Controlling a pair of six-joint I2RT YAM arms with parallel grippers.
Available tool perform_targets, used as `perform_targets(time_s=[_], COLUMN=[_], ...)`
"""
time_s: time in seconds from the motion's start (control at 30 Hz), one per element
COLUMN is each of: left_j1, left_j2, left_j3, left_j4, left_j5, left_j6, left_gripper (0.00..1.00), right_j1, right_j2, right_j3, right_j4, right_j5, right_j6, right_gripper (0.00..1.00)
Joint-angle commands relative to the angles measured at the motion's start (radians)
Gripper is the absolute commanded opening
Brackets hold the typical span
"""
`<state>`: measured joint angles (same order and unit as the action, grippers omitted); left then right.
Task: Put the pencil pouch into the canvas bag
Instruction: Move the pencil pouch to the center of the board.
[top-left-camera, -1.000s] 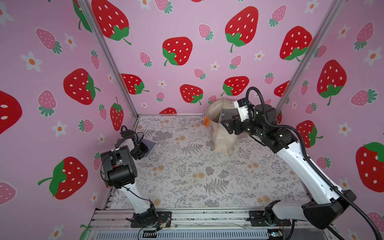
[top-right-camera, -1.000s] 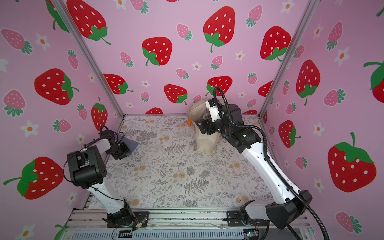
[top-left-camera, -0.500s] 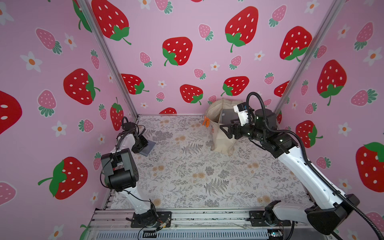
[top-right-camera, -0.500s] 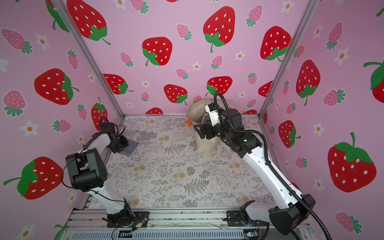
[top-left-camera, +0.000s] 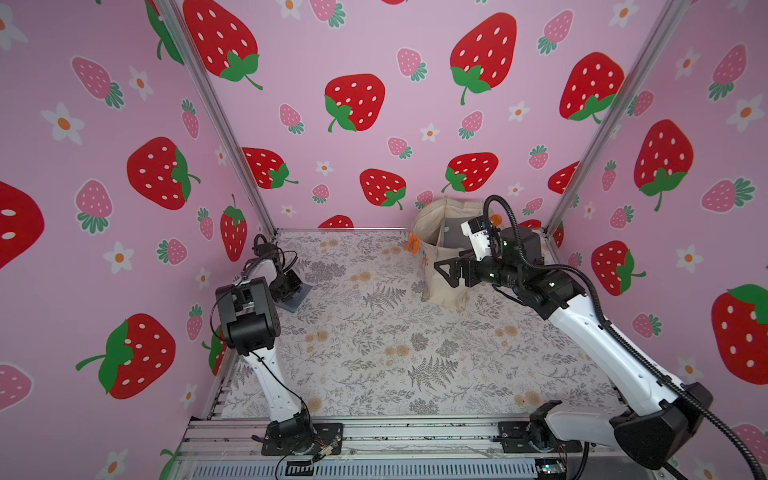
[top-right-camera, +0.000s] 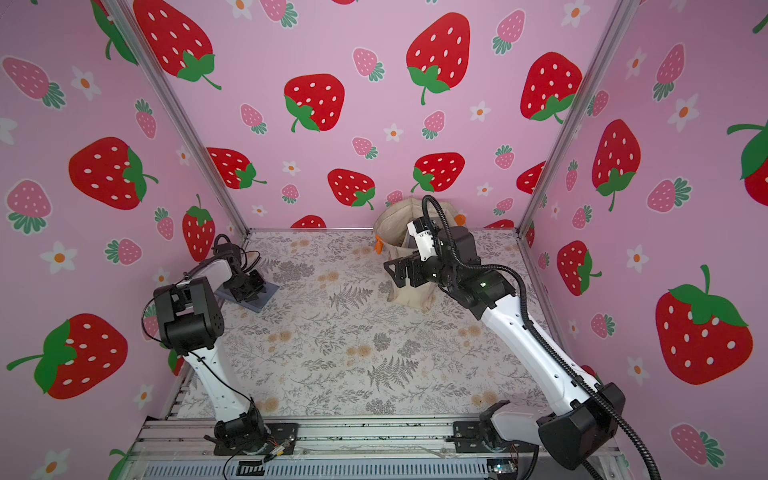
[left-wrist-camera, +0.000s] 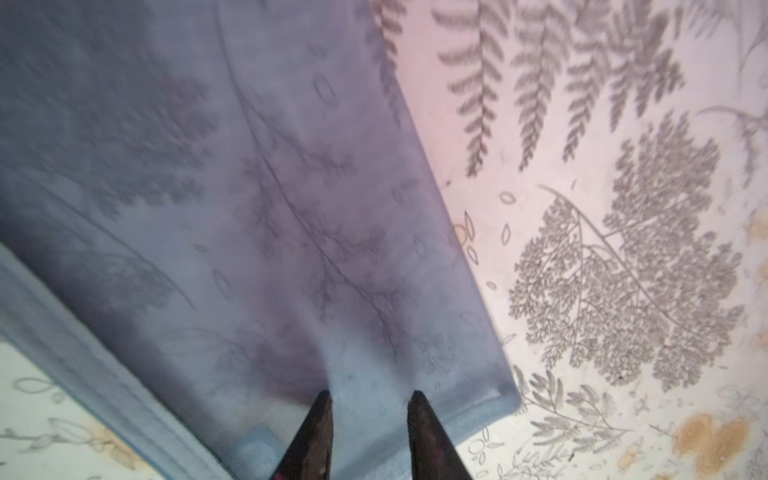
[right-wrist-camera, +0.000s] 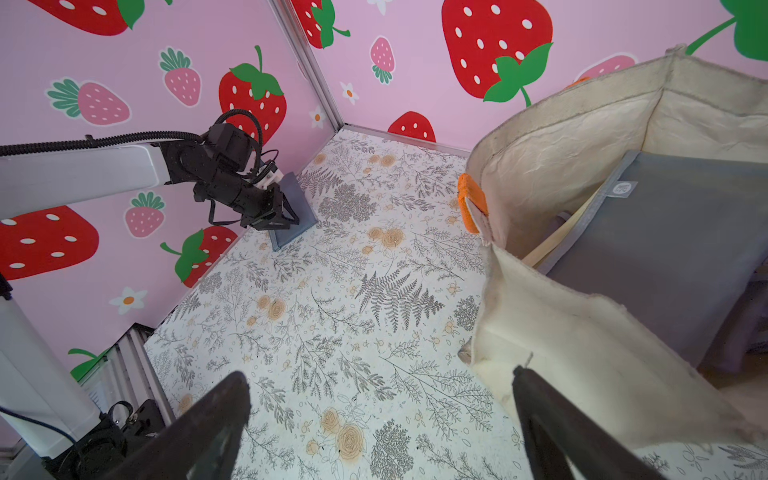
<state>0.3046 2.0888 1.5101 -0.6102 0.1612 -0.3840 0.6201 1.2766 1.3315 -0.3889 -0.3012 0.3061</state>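
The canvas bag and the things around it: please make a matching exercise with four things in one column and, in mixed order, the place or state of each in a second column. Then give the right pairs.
Things:
1. canvas bag
2. grey pouch
3. blue pouch
4. right gripper

Places or states:
A. open, holding nothing
B. on the table, at the left gripper
C. standing upright near the back wall
D. inside the canvas bag

Right pairs: 1-C, 2-D, 3-B, 4-A
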Motion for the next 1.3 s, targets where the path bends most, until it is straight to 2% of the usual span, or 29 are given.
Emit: perform_targets(time_s=[0.0,0.27,0.37,0.5,0.57,0.8,0.97,1.13,1.2,1.27], left_j1=[-0.037,-0.121,-0.171,-0.279,-0.35,-0.616,-0.752,-0.748,-0.713,-0.642], left_j2=[-0.019,-0.106,-0.169,-0.261,-0.298,-0.45,-0.643,-0.909,-0.949,-0.957], left_j3=[-0.042,-0.223,-0.32,-0.452,-0.513,-0.699,-0.742,-0.716,-0.694,-0.704], left_j4=[-0.053,0.016,0.069,0.158,0.194,0.286,0.226,0.088,0.033,0.029], left_j5=[0.024,0.033,0.071,0.151,0.204,0.284,0.246,0.113,0.067,0.079], left_j6=[0.011,-0.048,-0.085,-0.134,-0.159,-0.248,-0.269,-0.255,-0.229,-0.22], left_gripper=[0.34,0.34,0.34,0.34,0.34,0.34,0.36,0.44,0.46,0.46], right_j1=[0.007,0.009,0.009,0.01,0.01,0.031,0.067,0.138,0.17,0.202], right_j2=[-0.018,-0.042,-0.049,-0.06,-0.064,-0.058,-0.009,0.112,0.183,0.257], right_j3=[-0.004,-0.039,-0.053,-0.075,-0.086,-0.131,-0.151,-0.157,-0.147,-0.126], right_j4=[0.039,0.059,0.061,0.061,0.058,0.049,0.03,0.031,0.039,0.039], right_j5=[-0.015,-0.019,-0.021,-0.026,-0.03,-0.033,-0.029,-0.023,-0.029,-0.026], right_j6=[0.01,0.028,0.033,0.037,0.036,0.062,0.054,0.05,0.056,0.057], right_gripper=[0.99,0.99,0.99,0.99,0.99,1.0,1.0,0.98,0.97,0.96])
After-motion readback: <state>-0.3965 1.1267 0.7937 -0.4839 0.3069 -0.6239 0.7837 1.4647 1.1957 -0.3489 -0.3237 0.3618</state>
